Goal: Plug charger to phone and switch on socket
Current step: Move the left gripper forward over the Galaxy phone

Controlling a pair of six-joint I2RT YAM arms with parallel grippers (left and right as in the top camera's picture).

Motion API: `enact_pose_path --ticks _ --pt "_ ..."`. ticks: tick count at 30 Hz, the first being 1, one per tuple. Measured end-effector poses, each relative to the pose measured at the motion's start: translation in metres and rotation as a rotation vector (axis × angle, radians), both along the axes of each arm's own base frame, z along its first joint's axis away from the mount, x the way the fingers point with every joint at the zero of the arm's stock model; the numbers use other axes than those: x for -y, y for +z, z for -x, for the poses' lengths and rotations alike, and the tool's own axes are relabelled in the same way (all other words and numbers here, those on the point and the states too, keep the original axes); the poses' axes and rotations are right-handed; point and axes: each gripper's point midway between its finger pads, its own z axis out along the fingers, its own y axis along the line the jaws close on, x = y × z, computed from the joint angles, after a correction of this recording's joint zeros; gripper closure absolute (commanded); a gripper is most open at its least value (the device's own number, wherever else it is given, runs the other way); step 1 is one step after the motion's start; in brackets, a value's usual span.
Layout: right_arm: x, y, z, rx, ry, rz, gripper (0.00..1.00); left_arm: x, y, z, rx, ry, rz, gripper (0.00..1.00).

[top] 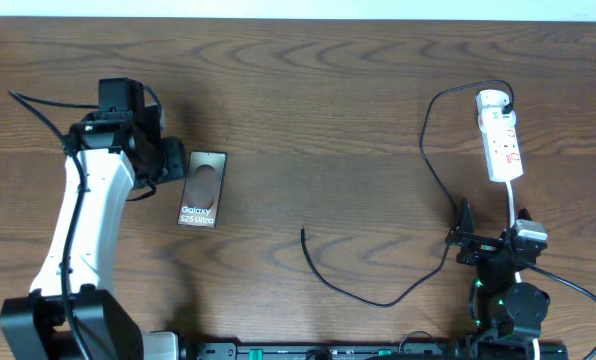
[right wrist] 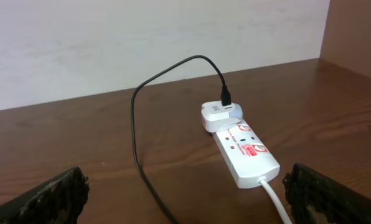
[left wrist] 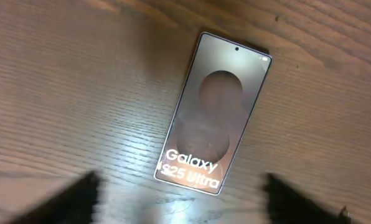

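Note:
The phone (top: pixel 201 189) lies flat on the wooden table at the left, screen up, "Galaxy S25 Ultra" lettering at its near end; the left wrist view shows it too (left wrist: pixel 214 113). My left gripper (left wrist: pixel 184 198) hovers open over the table just off the phone's lettered end, holding nothing. The white socket strip (top: pixel 500 142) lies at the far right, also in the right wrist view (right wrist: pixel 243 150). The black charger cable (top: pixel 426 150) runs from an adapter on the strip and curves down to its free plug tip (top: pixel 303 232) mid-table. My right gripper (right wrist: pixel 185 202) is open and empty, near the front edge.
The strip's thick white cord (top: pixel 515 203) runs toward the right arm's base (top: pixel 508 300). The left arm (top: pixel 78 220) stretches along the table's left side. A pale wall (right wrist: pixel 142 37) stands behind the table's far edge.

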Motion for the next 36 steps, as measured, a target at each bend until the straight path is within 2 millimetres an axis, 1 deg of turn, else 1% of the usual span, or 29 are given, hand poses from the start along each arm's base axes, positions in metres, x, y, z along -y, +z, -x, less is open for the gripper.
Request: enact_pose_path --ticks 4,6,11,15,19,23,30,36 --pt "0.0 0.0 0.0 0.0 0.0 0.0 0.01 0.001 0.0 -0.001 0.0 0.002 0.004 0.02" --pt "0.0 0.0 0.0 0.0 0.0 0.0 0.01 0.001 0.001 -0.004 0.017 -0.005 0.006 0.02" --pt "0.0 0.0 0.0 0.0 0.0 0.0 0.01 0.008 -0.002 -0.006 0.019 -0.128 -0.017 0.02" --pt "0.0 0.0 0.0 0.0 0.0 0.0 0.01 0.015 -0.022 -0.006 -0.037 -0.199 -0.023 0.02" --pt "0.0 0.0 0.0 0.0 0.0 0.0 0.01 0.015 -0.037 -0.007 -0.078 -0.209 -0.019 0.02" --pt "0.0 0.0 0.0 0.0 0.0 0.0 0.01 0.016 -0.054 -0.015 -0.097 -0.197 -0.005 0.02" --pt "0.0 0.0 0.0 0.0 0.0 0.0 0.01 0.019 -0.074 -0.015 -0.141 -0.2 0.021 0.02" --pt "0.0 0.0 0.0 0.0 0.0 0.0 0.01 0.023 -0.082 -0.013 -0.165 -0.21 0.038 0.02"
